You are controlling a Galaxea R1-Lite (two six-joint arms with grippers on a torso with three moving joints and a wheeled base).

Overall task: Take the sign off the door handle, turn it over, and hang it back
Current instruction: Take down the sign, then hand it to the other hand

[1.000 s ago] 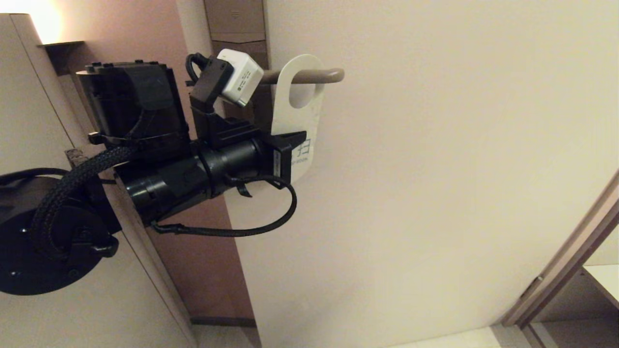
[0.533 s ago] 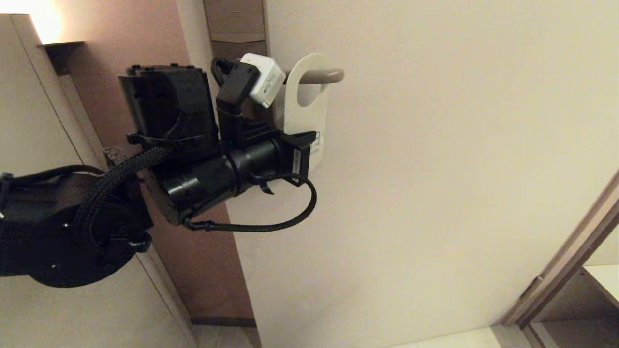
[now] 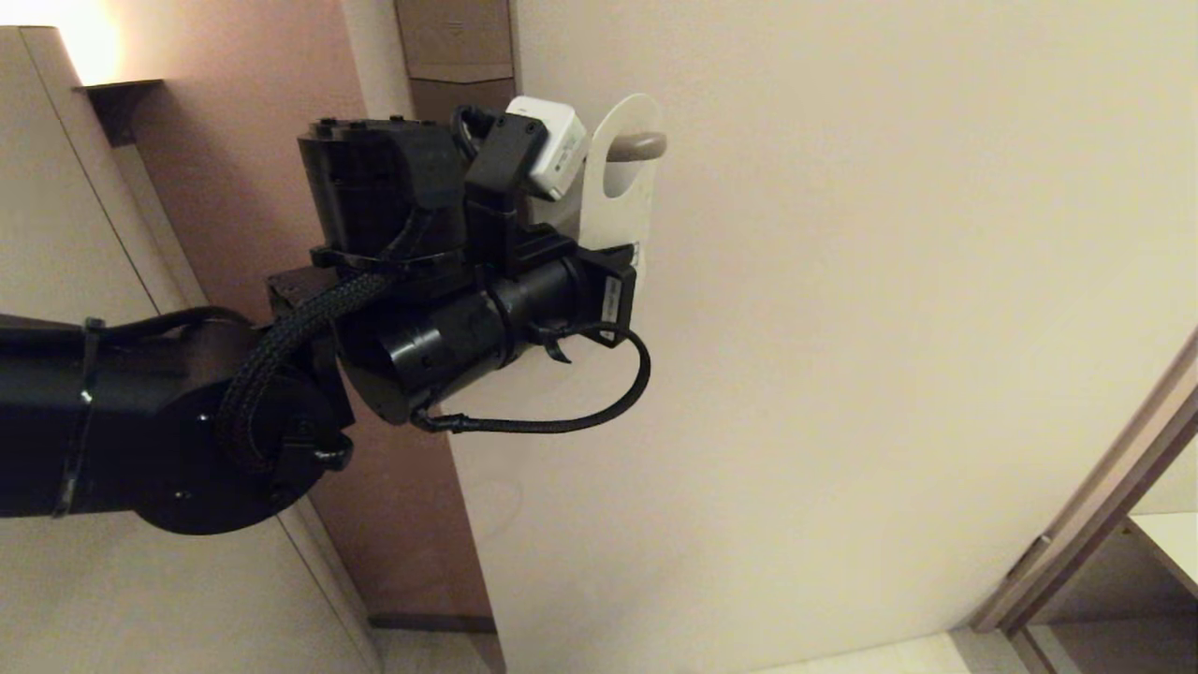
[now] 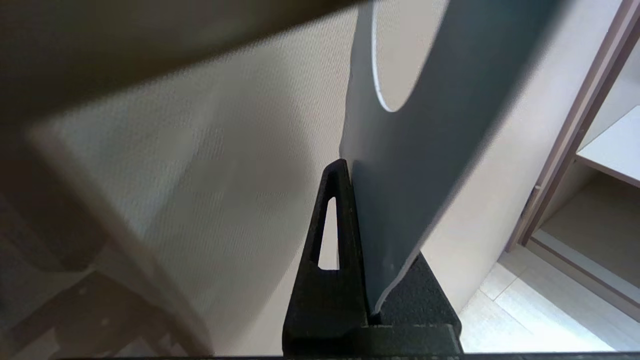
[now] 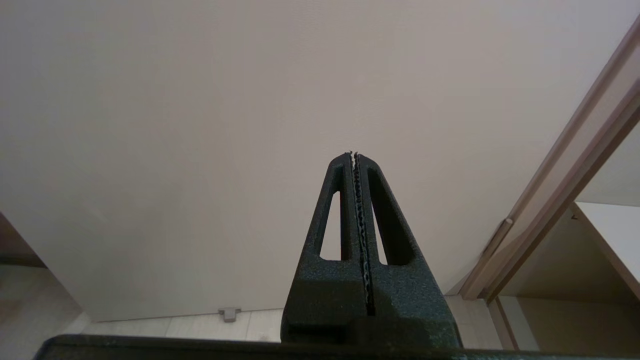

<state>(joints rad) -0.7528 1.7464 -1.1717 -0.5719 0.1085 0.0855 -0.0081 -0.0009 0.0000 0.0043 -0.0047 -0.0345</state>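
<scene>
Left gripper [image 4: 357,200] clamping the lower part of the sign [image 3: 618,201], fingers [image 4: 330,220] closed tight on the card with the card's edge running down between them. Sign hanging near the rounded free end of the handle [image 3: 641,146], that end showing through the oval hole, white side facing the head camera. Seen from the left wrist, sign [image 4: 420,165] appearing as a grey-blue face standing edge-on against the pale door [image 3: 889,328], the curve of its hole showing above the fingers. Card tilting slightly, its top rising above the handle and its lower end hidden behind the black wrist body in the head view. Left arm reaching in from the robot's left, wrist level with the card's lower part, white camera block [image 3: 552,145] sitting just beside the sign's top. Printed text on the sign too hidden to read. Right gripper [image 5: 356,160] parking apart from the work, fingers pressed fully together with nothing between them, pointing at bare door [image 5: 200,125]; not appearing in the head view. Door frame [image 3: 1104,496] showing at the lower right.
</scene>
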